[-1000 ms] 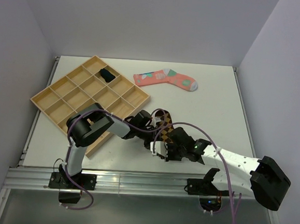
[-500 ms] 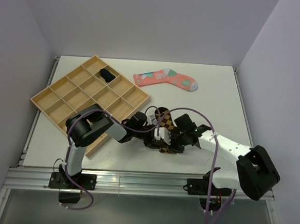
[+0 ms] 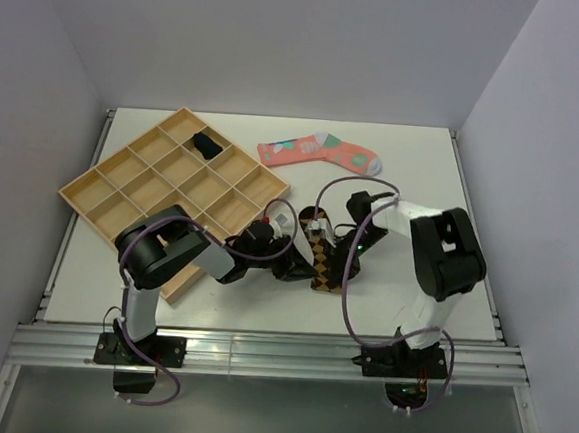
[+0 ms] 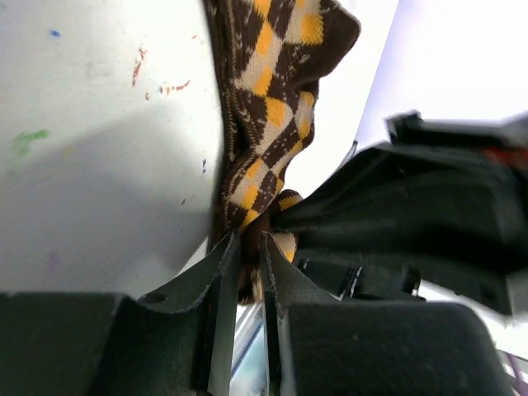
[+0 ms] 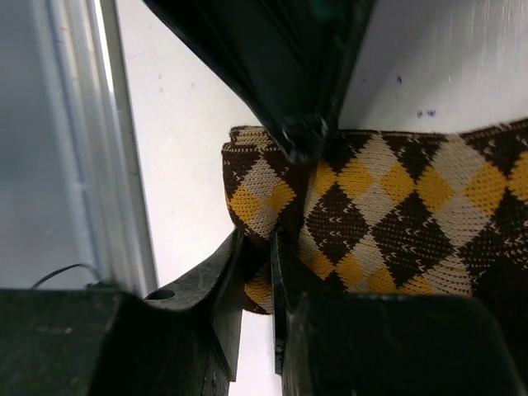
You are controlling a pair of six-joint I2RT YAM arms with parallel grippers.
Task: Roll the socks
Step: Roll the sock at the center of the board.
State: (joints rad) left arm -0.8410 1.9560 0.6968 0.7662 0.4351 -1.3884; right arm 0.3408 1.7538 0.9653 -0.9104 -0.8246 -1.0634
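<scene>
The brown-and-orange diamond sock (image 3: 322,262) lies on the table between my two grippers. My left gripper (image 3: 300,265) comes in from the left and is slightly open at the sock's edge; in the left wrist view the fabric sits at the jaws. My right gripper (image 3: 339,269) comes in from the right and is shut on the same end; in the right wrist view it (image 5: 257,243) grips the sock's folded corner (image 5: 396,202). The pink sock (image 3: 320,154) with teal and white patches lies flat at the back. The dark navy sock (image 3: 207,147) sits in a far tray compartment.
A wooden compartment tray (image 3: 161,191) stands at the left, close behind my left arm. The table's near metal rail (image 5: 91,165) runs right by the sock's end. The right arm's cable (image 3: 348,301) loops over the table in front.
The right arm has swung from stretched out at the right to folded to the right of the sock. The sock has moved slightly away from the near edge.
</scene>
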